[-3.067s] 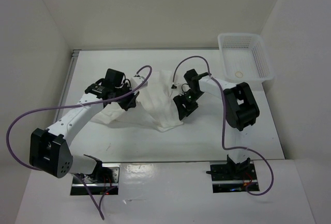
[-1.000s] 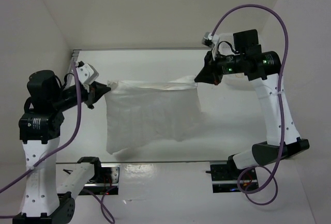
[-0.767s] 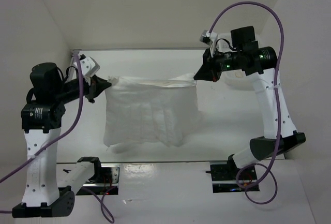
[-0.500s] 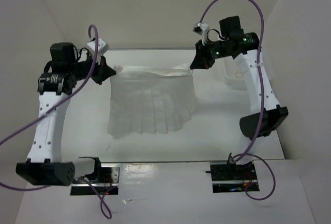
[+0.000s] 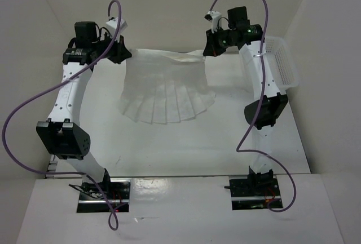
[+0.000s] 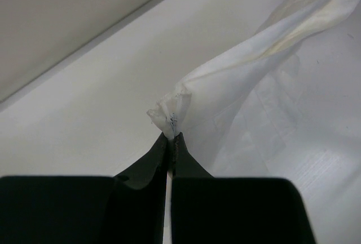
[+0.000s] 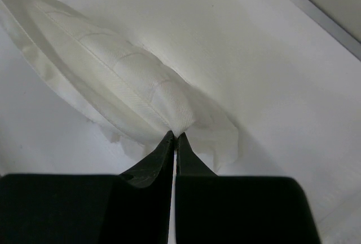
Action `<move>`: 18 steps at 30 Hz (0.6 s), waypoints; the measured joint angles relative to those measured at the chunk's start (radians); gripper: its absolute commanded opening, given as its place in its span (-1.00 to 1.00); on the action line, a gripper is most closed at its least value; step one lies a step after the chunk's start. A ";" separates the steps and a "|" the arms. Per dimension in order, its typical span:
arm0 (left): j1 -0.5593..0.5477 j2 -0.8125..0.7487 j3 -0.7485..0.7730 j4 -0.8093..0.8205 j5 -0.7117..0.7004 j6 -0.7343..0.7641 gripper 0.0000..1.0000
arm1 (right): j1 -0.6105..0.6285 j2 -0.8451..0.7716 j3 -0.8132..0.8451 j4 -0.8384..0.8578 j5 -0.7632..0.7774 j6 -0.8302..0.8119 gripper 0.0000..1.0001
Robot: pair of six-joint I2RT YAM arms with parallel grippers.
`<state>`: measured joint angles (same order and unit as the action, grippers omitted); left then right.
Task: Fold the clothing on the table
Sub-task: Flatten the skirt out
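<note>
Tips of the left gripper point(image 6: 171, 136) are pressed together on a small bunched corner of the clothing point(image 5: 167, 94). The right gripper point(image 7: 175, 137) is closed the same way, and it pinches the other top corner, where the cloth is thick and folded over. Both arms reach high and far back, one on each side. The top edge of the clothing is pulled into a line between them and sags a little in the middle. The rest hangs down and spreads out like a fan, with long folds and a wavy bottom edge. The bottom part lies on the table point(image 5: 169, 148), near the back. A white basket point(image 5: 284, 63) with little holes sits at the far right of the table, behind the right arm. A purple cable point(image 5: 34, 106) loops out from the left arm.
</note>
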<state>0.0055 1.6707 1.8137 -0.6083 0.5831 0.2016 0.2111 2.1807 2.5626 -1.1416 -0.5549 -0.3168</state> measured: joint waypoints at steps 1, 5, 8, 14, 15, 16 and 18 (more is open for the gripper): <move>-0.002 0.014 0.034 -0.005 -0.006 -0.001 -1.00 | 0.002 0.000 0.016 0.004 0.010 0.007 -1.00; -0.007 0.038 0.146 -0.002 -0.029 -0.003 -1.00 | 0.010 -0.026 0.038 0.032 0.041 0.021 -1.00; -0.012 0.038 0.190 0.000 -0.037 -0.004 -1.00 | 0.017 -0.057 0.038 0.041 0.059 0.031 -1.00; -0.029 0.033 0.196 0.000 -0.038 -0.022 -1.00 | 0.020 -0.202 -0.047 0.064 0.111 0.036 -1.00; -0.033 0.023 0.178 0.000 -0.037 -0.021 -1.00 | 0.020 -0.238 -0.087 0.076 0.109 0.032 -1.00; -0.037 0.009 0.156 -0.005 -0.035 -0.019 -1.00 | 0.020 -0.276 -0.126 0.079 0.104 0.029 -1.00; -0.049 -0.038 0.087 -0.014 -0.035 -0.009 -1.00 | 0.020 -0.359 -0.230 0.094 0.089 0.013 -1.00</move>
<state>-0.0437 1.6329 1.9011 -0.6224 0.5476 0.1925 0.2314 1.8221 2.3325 -1.0477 -0.4656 -0.3042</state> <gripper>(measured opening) 0.019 0.008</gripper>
